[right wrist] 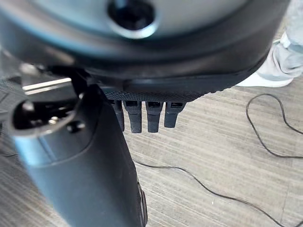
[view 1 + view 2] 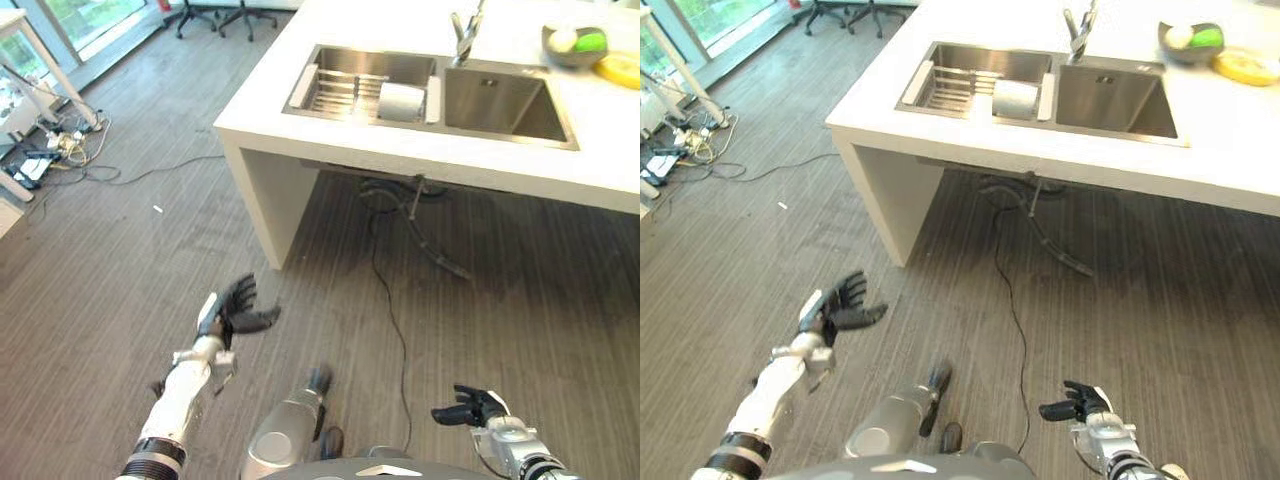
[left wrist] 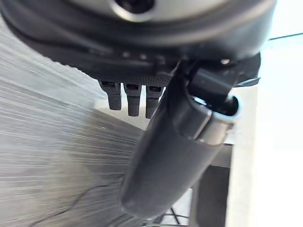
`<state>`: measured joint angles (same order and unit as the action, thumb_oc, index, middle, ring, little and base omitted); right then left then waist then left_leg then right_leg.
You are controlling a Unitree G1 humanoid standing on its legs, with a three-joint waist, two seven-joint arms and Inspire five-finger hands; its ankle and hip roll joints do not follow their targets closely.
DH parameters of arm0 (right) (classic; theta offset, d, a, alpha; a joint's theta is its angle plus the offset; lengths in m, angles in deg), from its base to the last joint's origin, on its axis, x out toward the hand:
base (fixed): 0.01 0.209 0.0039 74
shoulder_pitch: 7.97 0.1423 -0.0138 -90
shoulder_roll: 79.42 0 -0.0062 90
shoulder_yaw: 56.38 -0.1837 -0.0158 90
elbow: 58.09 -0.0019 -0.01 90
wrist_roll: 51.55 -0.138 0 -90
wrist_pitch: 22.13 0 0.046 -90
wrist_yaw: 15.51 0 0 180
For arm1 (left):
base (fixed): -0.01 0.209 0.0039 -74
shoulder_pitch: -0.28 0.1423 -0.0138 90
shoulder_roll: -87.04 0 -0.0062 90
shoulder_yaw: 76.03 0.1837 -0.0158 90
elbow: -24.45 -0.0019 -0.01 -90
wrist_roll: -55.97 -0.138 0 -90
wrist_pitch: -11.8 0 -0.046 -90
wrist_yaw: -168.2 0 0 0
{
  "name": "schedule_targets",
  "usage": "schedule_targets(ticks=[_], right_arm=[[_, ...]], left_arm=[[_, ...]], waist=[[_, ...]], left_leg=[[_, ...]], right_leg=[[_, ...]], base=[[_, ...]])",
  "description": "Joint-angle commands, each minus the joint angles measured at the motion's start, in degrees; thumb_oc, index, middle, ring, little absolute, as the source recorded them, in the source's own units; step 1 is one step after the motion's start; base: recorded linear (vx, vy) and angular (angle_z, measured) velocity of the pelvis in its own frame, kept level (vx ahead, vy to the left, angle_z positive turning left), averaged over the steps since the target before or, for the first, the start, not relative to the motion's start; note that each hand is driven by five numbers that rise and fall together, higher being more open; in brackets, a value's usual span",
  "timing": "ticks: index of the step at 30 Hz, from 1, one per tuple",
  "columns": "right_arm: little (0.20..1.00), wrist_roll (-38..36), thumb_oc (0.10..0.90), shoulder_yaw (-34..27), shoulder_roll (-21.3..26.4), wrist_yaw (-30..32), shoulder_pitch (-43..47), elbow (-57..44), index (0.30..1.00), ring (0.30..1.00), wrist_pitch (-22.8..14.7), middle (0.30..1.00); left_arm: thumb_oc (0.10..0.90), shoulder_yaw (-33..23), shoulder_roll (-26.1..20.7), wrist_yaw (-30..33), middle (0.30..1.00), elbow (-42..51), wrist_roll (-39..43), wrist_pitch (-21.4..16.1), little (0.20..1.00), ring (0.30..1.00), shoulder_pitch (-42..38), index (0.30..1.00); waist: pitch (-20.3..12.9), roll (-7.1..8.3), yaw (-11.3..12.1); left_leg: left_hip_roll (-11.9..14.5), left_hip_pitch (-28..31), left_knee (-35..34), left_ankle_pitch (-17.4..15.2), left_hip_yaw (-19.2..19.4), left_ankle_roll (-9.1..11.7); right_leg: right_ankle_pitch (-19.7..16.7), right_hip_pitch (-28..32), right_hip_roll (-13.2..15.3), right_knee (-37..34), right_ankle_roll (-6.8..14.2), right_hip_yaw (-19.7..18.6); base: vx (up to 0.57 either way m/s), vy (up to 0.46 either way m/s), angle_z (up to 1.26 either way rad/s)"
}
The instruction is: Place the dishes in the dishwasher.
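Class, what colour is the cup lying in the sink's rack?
White; the cup shows best in the left eye view.

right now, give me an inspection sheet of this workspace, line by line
surface: white counter with a steel double sink and tap, ahead of the robot.
job's things: rack in the left basin with a white cup lying in it; no dishwasher seen.
clutter: bowl holding a green and a pale item, and a yellow thing, at the counter's far right.
hands: left hand and right hand both open, empty, low over the floor.
cables: black cable trailing from under the sink; tangle of cords by the window.
surroundings: wood-look floor, chair bases at the back; a person's shoe near the right hand.
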<state>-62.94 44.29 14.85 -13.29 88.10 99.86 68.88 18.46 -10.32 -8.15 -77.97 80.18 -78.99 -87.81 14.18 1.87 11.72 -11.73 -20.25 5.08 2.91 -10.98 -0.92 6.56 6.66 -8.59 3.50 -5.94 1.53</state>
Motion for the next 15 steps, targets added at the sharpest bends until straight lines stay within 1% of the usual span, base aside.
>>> schedule_targets(ticks=[1, 2, 3, 4, 5, 6, 7, 8, 9, 10, 11, 12, 13, 14, 15], right_arm=[[0.9, -0.4, 0.8, -0.9, 1.3, -0.5, -3.5, -0.5, 0.9, 0.9, -2.1, 0.9], [0.9, 0.0, 0.8, -0.9, -0.4, -1.3, -4.4, 2.0, 0.9, 0.9, -1.9, 0.9], [0.9, 0.0, 0.8, -0.8, -0.5, -1.3, -4.5, 2.1, 0.9, 0.9, -1.9, 0.9], [0.9, 0.3, 0.8, -0.9, -1.1, -1.7, -5.0, 4.0, 0.9, 0.9, -1.8, 0.9], [0.9, 0.3, 0.8, -2.0, -2.4, -2.7, -6.0, 7.2, 0.9, 0.9, -1.1, 0.9], [0.9, 0.3, 0.8, -2.0, -2.5, -2.7, -6.0, 7.3, 0.9, 0.9, -1.1, 0.9], [0.9, 0.7, 0.8, -2.2, -3.0, -3.2, -6.1, 8.7, 0.9, 0.9, -0.7, 0.9], [0.9, 0.5, 0.8, -2.9, -3.6, -4.3, -6.2, 10.5, 0.9, 0.9, -0.2, 0.9], [0.9, 0.5, 0.8, -3.1, -3.7, -4.7, -6.3, 10.7, 0.9, 0.9, -0.1, 0.9], [0.9, 0.5, 0.8, -3.1, -3.7, -4.7, -6.3, 10.7, 0.9, 0.9, -0.1, 0.9], [0.9, 0.5, 0.8, -2.6, -3.9, -5.0, -6.1, 10.7, 0.9, 0.9, -0.1, 0.9], [0.9, 0.5, 0.8, -2.6, -3.9, -5.0, -6.1, 10.7, 0.9, 0.9, -0.1, 0.9], [0.9, 0.5, 0.8, -2.4, -4.1, -5.1, -6.4, 10.4, 0.9, 0.9, -0.1, 0.9], [0.9, 0.4, 0.8, -2.4, -4.2, -5.3, -6.7, 10.0, 0.9, 0.9, -0.1, 0.9], [0.9, 0.4, 0.8, -2.4, -4.2, -5.3, -6.7, 10.0, 0.9, 0.9, -0.1, 0.9]], left_arm=[[0.8, -8.4, -5.2, 2.7, 0.9, 10.6, -2.0, -9.9, 0.9, 0.9, -7.1, 0.9], [0.8, -10.1, -6.0, 3.7, 0.9, 16.8, -6.4, -10.9, 0.9, 0.9, -7.5, 0.9], [0.8, -10.2, -6.0, 3.7, 0.9, 17.2, -6.5, -10.7, 0.9, 0.9, -7.2, 0.9], [0.8, -10.5, -6.3, 3.9, 0.9, 19.2, -8.2, -10.9, 0.9, 0.9, -7.8, 0.9], [0.8, -10.1, -7.4, 3.6, 0.9, 22.9, -11.2, -11.0, 0.9, 0.9, -9.7, 0.9], [0.8, -10.1, -7.5, 3.6, 0.9, 23.0, -11.2, -10.9, 0.9, 0.9, -9.7, 0.9], [0.8, -9.9, -7.8, 3.4, 0.9, 24.8, -12.3, -11.1, 0.9, 0.9, -10.6, 0.9], [0.8, -9.6, -9.2, 3.6, 0.9, 27.8, -14.2, -11.4, 0.9, 0.9, -12.7, 0.9], [0.8, -9.5, -9.8, 3.8, 0.9, 28.7, -15.0, -11.4, 0.9, 0.9, -13.5, 0.9], [0.8, -9.5, -9.7, 3.9, 0.9, 28.7, -15.1, -11.4, 0.9, 0.9, -13.6, 0.9], [0.8, -8.7, -10.7, 4.7, 0.9, 29.7, -17.5, -11.5, 0.9, 0.9, -16.0, 0.9], [0.8, -8.7, -10.7, 4.7, 0.9, 29.7, -17.5, -11.5, 0.9, 0.9, -16.0, 0.9], [0.8, -8.4, -10.9, 4.8, 0.9, 30.6, -18.4, -11.5, 0.9, 0.9, -16.8, 0.9], [0.8, -8.5, -11.3, 5.1, 0.9, 31.5, -19.3, -11.6, 0.9, 0.9, -17.4, 0.9], [0.8, -8.5, -11.3, 5.1, 0.9, 31.5, -19.3, -11.6, 0.9, 0.9, -17.4, 0.9]], waist=[[-0.2, -0.78, 2.7], [-1.8, 0.26, 3.1], [-1.8, 0.38, 3.1], [-2.7, 1.09, 2.9], [-4.0, 2.0, 2.2], [-3.9, 2.07, 2.3], [-4.3, 2.12, 1.9], [-3.4, 1.82, 0.2], [-3.1, 1.36, -0.6], [-3.0, 1.41, -0.6], [-2.2, 0.13, -2.0], [-2.2, 0.17, -2.0], [-2.4, -0.13, -2.3], [-2.7, -0.2, -2.7], [-2.7, -0.2, -2.7]], left_leg=[[1.3, 5.2, 3.6, 1.9, 1.7, 1.6], [1.7, 7.9, 1.2, 1.2, 0.8, 0.0], [1.6, 8.2, 1.0, 1.3, 0.9, 0.0], [1.6, 9.7, 0.0, 0.9, 0.4, -0.3], [2.3, 12.4, -0.7, -0.3, 0.6, -1.1], [2.3, 12.5, -0.8, -0.4, 0.7, -1.2], [2.5, 13.8, -1.0, -1.3, 0.8, -1.6], [3.2, 16.3, -0.5, -2.5, 1.1, -2.4], [3.8, 17.4, -0.5, -3.2, 0.8, -2.8], [3.7, 17.3, -0.5, -3.2, 0.9, -2.8], [4.7, 19.1, -1.0, -3.7, 0.0, -3.3], [4.6, 19.1, -1.1, -3.7, 0.0, -3.3], [4.9, 20.1, -1.7, -3.9, -0.2, -3.4], [5.1, 21.5, -3.0, -4.1, -0.7, -3.5], [5.1, 21.5, -3.0, -4.1, -0.7, -3.5]], right_leg=[[-0.4, 0.1, 4.0, -0.1, 8.9, -2.7], [0.8, 1.0, 4.0, 0.3, 9.0, -3.4], [1.0, 1.2, 4.1, 0.4, 9.0, -3.5], [1.4, 1.5, 4.5, 1.4, 9.5, -3.4], [1.9, 1.2, 5.2, 6.0, 11.0, -3.1], [2.1, 1.1, 5.2, 6.4, 11.1, -3.1], [1.2, -0.1, 5.5, 10.4, 12.7, -3.0], [-5.4, -4.5, 6.1, 21.6, 17.0, -2.9], [-7.1, -6.3, 5.9, 25.9, 18.1, -2.6], [-6.9, -6.6, 6.0, 26.5, 18.1, -2.6], [-7.9, -10.5, 5.8, 33.0, 18.5, -1.5], [-7.8, -10.6, 5.8, 33.1, 18.5, -1.5], [-7.5, -11.7, 6.3, 33.3, 17.8, -0.8], [-6.6, -12.6, 7.3, 31.7, 17.0, 0.2], [-6.6, -12.6, 7.3, 31.7, 17.0, 0.2]], base=[[0.45, 0.065, -0.8], [0.36, 0.06, -0.66], [0.36, 0.073, -0.5], [0.32, 0.108, -0.36], [0.31, 0.109, -0.2], [0.28, 0.137, -0.21], [0.18, 0.153, -0.08], [0.23, 0.179, 0.01], [0.14, 0.122, 0.17], [0.11, 0.089, 0.15], [0.07, 0.063, 0.14], [0.14, 0.093, 0.07], [0.15, 0.041, -0.05], [0.15, 0.042, -0.11], [0.19, 0.0, -0.04]])
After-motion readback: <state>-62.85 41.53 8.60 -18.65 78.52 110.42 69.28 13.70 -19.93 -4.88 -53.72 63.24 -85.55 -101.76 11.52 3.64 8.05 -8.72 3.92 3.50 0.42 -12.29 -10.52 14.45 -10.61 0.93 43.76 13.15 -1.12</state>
